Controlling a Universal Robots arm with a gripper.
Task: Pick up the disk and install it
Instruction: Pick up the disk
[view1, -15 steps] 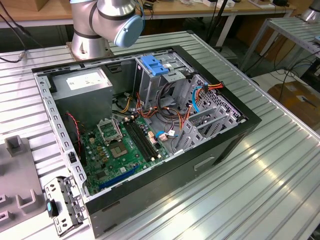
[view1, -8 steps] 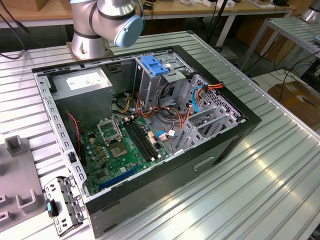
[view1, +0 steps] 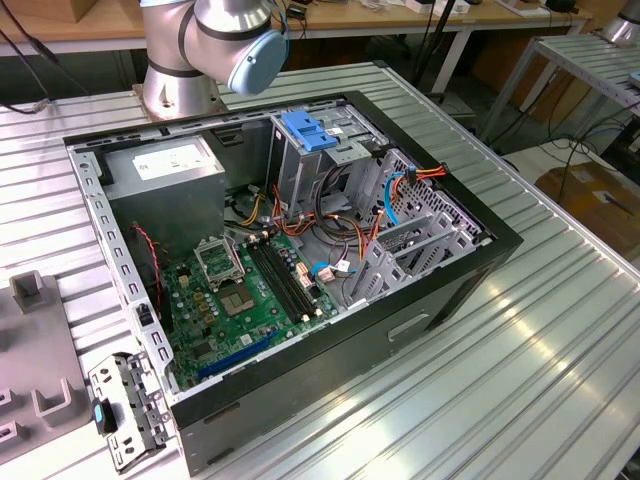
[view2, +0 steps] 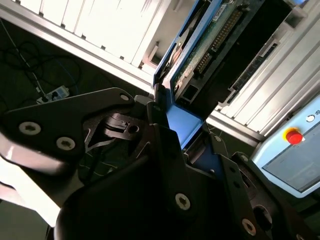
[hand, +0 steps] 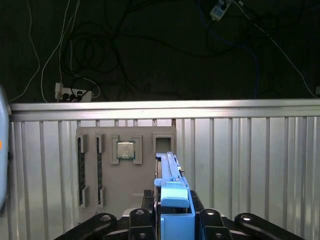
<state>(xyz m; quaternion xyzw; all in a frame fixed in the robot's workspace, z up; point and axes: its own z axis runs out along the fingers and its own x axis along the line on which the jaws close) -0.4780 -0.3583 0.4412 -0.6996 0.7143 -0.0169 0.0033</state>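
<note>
The gripper (hand: 172, 212) is pinching the disk (hand: 169, 172). Its black fingers (hand: 196, 204) press on the blue frame from both sides, w/ no gap. The disk stands on its thin edge & sticks out past the fingertips, away from the wrist.

In the second wrist view the gripper (view2: 167, 125) grips one end of the disk (view2: 200, 45). You can see the disk's green board side w/ the blue frame round it.

In the first wrist view the silver ribbed worktop (hand: 250, 150) lies behind the disk. A grey tray (hand: 90, 165) lies flat near the worktop's edge, w/ a small square chip (hand: 125, 149) in one slot. The disk's far end shows in front of the tray, by an empty square slot. Can't tell if they touch. Past the worktop's edge is dark floor w/ cables (hand: 90, 50).

In the exterior view an open PC case (view1: 450, 290) sits mid-worktop (view1: 560, 380), w/ a green board (view1: 250, 290) inside. A blue tab (view1: 305, 130) sits on top of a metal cage (view1: 300, 175) at the case's far side. The arm base (view1: 175, 85) stands at the worktop's far edge.
</note>
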